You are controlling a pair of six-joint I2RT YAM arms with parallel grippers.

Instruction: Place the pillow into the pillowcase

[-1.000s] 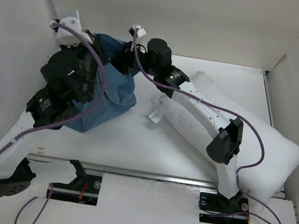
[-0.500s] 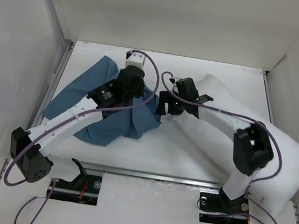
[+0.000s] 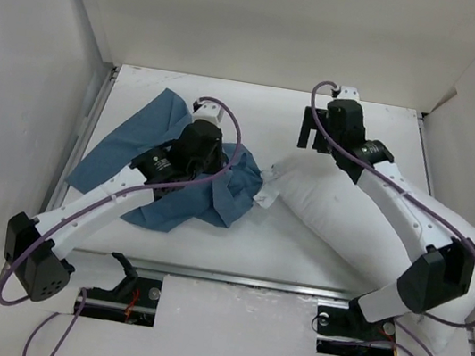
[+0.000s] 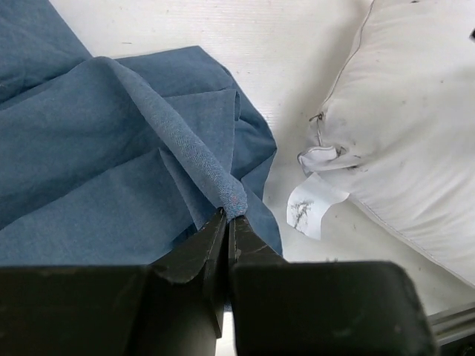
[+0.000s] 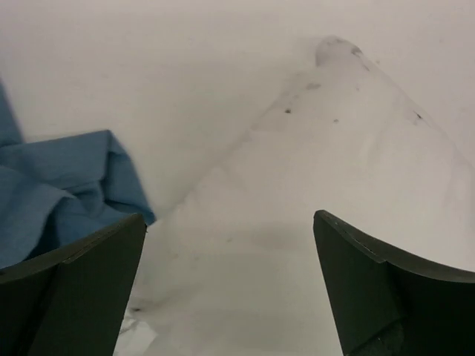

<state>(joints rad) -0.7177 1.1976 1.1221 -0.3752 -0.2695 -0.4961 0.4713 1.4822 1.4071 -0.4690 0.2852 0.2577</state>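
The slate-blue pillowcase (image 3: 132,157) lies wrinkled and limp on the left half of the table. My left gripper (image 3: 213,171) is shut on a rolled fold of the pillowcase's (image 4: 111,148) edge, and in the left wrist view the left gripper (image 4: 228,215) pinches that fold at its tips. The white pillow (image 3: 330,220) lies diagonally on the right, and its tag (image 4: 312,210) rests just right of the cloth. My right gripper (image 3: 310,132) hovers open over the pillow's far left end. In the right wrist view the right gripper (image 5: 228,219) has only the pillow (image 5: 312,170) below it and holds nothing.
White walls (image 3: 65,69) close in the table on the left, back and right. A metal rail (image 3: 240,279) runs along the near edge. Purple cables (image 3: 233,146) loop over both arms. In the right wrist view the pillowcase's corner (image 5: 74,174) shows at the left.
The right gripper let go of the pillowcase, opened wide and swung back over the pillow. The left arm carried the pillowcase down and toward the centre, where it now lies spread.
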